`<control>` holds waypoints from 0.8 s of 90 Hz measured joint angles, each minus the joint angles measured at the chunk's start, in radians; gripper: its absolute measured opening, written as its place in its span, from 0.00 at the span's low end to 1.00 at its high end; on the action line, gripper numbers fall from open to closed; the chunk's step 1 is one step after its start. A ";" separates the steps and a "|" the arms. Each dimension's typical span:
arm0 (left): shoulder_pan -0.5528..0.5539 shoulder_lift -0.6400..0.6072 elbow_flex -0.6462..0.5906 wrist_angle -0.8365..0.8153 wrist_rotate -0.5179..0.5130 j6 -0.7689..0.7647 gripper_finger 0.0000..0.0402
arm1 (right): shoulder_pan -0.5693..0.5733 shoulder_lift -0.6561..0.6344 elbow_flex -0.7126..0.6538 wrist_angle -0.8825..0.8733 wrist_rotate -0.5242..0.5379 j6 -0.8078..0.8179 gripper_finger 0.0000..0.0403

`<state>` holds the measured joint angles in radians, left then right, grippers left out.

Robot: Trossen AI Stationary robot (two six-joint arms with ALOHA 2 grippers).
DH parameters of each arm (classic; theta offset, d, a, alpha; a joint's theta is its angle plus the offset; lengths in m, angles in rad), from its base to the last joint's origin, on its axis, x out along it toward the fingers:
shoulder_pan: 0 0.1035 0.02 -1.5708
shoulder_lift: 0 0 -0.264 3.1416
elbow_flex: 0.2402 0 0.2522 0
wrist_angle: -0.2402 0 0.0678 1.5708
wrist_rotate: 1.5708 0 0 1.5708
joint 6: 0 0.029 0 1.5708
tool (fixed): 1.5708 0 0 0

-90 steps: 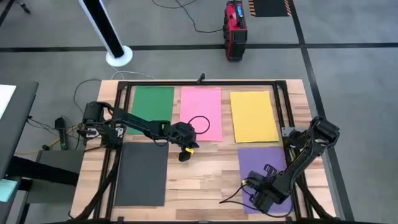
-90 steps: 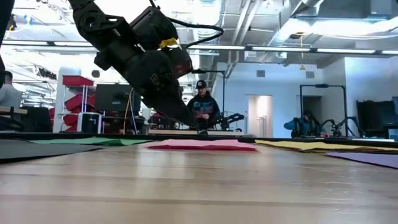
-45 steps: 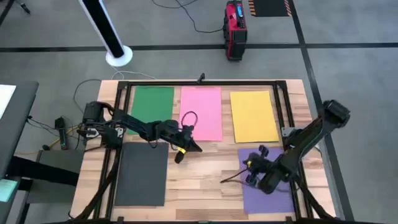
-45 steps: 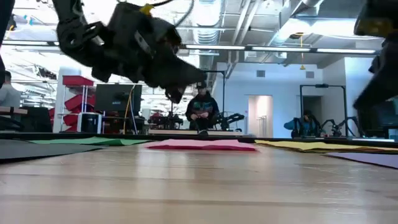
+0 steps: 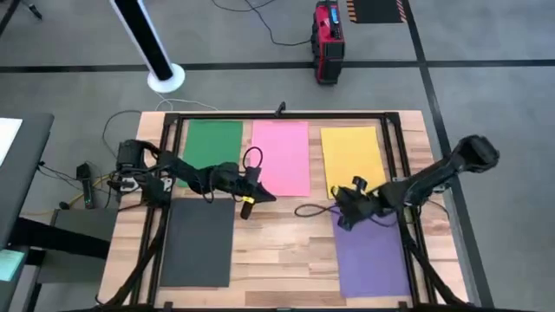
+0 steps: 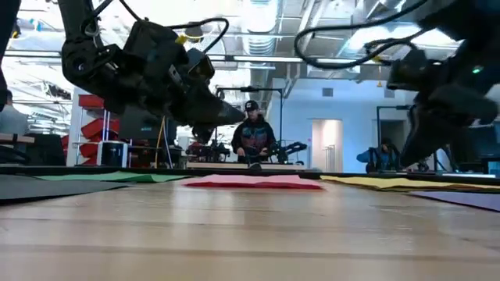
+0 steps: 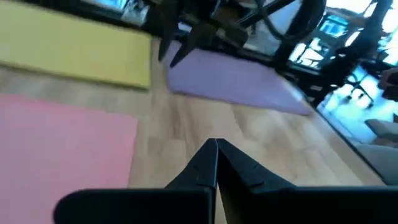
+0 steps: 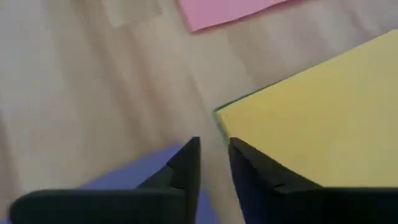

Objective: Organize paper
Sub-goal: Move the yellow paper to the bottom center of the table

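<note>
Hovering apart — right gripper (image 5: pixel 340 214), purple sheet (image 5: pixel 372 253).

This is a robotics lab or workshop: a pale wooden tabletop (image 5: pixel 286 247) in a black metal frame (image 5: pixel 286 113) stands on a grey floor marked with black tape lines (image 5: pixel 260 65). Beyond it the low view shows exposed ceiling ducts (image 6: pixel 328 23), red shelving (image 6: pixel 98 125), dark monitors (image 6: pixel 141 122) and seated people (image 6: pixel 251 143) at other stations.
</note>
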<state>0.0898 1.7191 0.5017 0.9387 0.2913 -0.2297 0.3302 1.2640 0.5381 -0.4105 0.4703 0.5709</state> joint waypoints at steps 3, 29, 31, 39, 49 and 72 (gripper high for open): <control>0.000 0.000 0.000 -0.007 -0.001 0.001 0.00 | -0.015 0.000 0.000 0.000 -0.005 -0.031 0.28; -0.001 0.000 0.000 -0.049 -0.003 0.070 0.00 | -0.059 0.105 0.001 -0.005 -0.061 -0.183 0.34; -0.001 0.000 0.000 -0.053 -0.005 0.071 0.00 | -0.059 0.117 0.001 -0.003 -0.060 -0.186 0.34; -0.001 0.000 0.000 -0.061 -0.012 0.071 0.00 | -0.059 0.157 0.004 0.005 -0.048 -0.188 0.32; -0.001 0.000 0.000 -0.077 -0.016 0.085 0.00 | -0.059 0.176 0.005 0.008 -0.046 -0.175 0.29; 0.001 0.000 0.000 -0.084 -0.020 0.090 0.00 | -0.059 0.155 0.030 -0.030 -0.044 -0.171 0.05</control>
<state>0.0910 1.7191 0.5018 0.8543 0.2718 -0.1395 0.2714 1.4190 0.5684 -0.4400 0.4261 0.3995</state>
